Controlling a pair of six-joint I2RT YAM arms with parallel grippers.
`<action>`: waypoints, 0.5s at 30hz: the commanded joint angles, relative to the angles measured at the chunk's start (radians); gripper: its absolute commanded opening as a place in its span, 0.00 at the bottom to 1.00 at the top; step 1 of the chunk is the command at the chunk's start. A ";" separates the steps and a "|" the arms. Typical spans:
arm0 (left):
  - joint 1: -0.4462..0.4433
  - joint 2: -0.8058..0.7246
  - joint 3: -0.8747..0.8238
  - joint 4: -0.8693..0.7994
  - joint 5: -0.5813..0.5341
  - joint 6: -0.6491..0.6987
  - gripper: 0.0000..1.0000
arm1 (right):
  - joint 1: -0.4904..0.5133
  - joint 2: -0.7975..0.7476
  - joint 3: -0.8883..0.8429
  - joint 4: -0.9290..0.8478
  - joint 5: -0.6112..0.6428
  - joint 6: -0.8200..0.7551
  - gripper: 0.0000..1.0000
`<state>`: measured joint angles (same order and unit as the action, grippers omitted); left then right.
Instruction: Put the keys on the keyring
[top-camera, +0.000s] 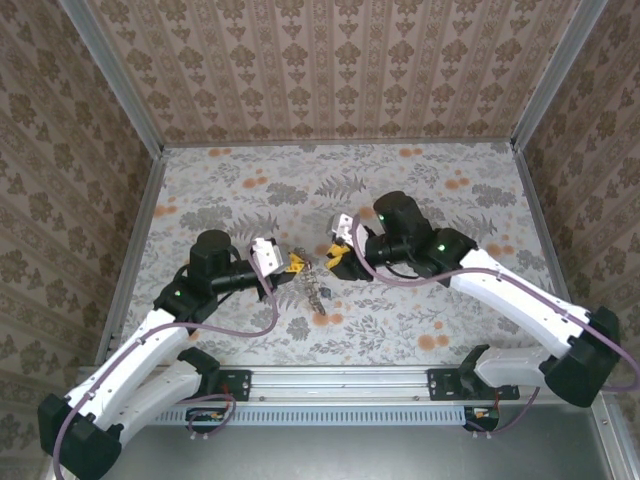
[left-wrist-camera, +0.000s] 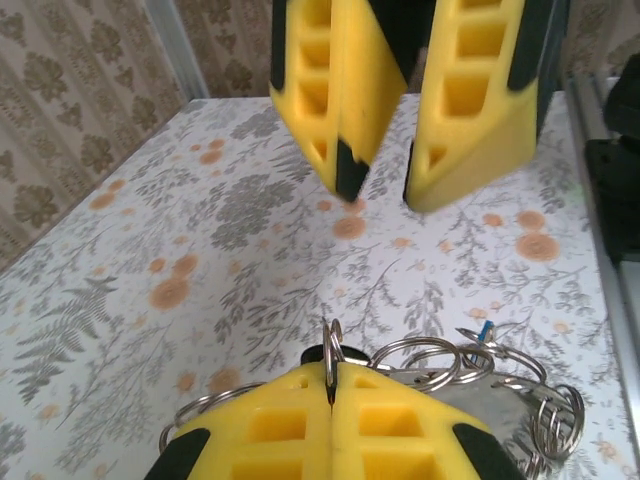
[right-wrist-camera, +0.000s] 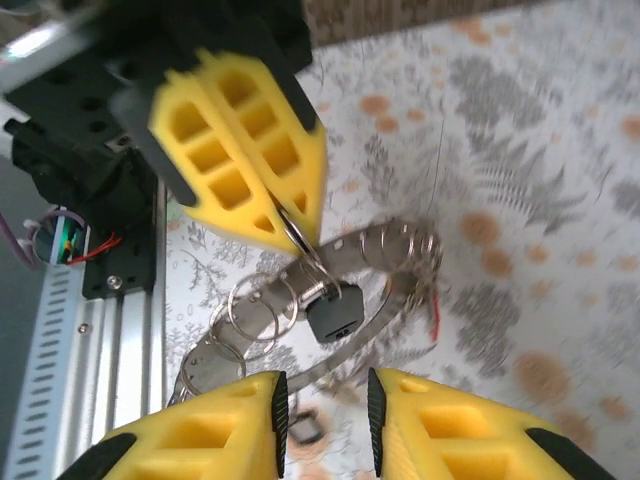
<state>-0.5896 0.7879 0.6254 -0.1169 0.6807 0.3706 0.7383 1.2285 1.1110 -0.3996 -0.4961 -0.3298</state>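
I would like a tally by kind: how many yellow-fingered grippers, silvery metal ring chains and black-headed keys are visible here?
Yellow-fingered grippers: 2 (left gripper, right gripper)
Silvery metal ring chain: 1
Black-headed key: 1
Total: 4
Other keys are too blurred to count.

Pinched between the left gripper's (left-wrist-camera: 331, 375) matt yellow plastic fingers, the keyring (right-wrist-camera: 395, 242) is glossy silvery metal, the key (right-wrist-camera: 335, 312) hanging just below them has a smooth black plastic head, and the table (left-wrist-camera: 150, 250) beneath is matt and printed.

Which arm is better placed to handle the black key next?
Right, probably: right gripper empty, jaws apart, facing the black key hanging by the keyring; left gripper is shut on that keyring.
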 joint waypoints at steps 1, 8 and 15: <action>-0.006 -0.009 0.018 0.053 0.122 0.016 0.00 | 0.037 -0.029 -0.014 0.067 0.052 -0.199 0.24; -0.006 0.023 0.050 0.043 0.176 0.006 0.00 | 0.102 -0.002 0.014 0.041 0.106 -0.270 0.16; -0.006 0.021 0.047 0.065 0.216 0.002 0.00 | 0.117 0.021 0.009 0.044 0.138 -0.258 0.21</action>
<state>-0.5896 0.8173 0.6296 -0.1173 0.8310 0.3702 0.8494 1.2400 1.1107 -0.3622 -0.3870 -0.5701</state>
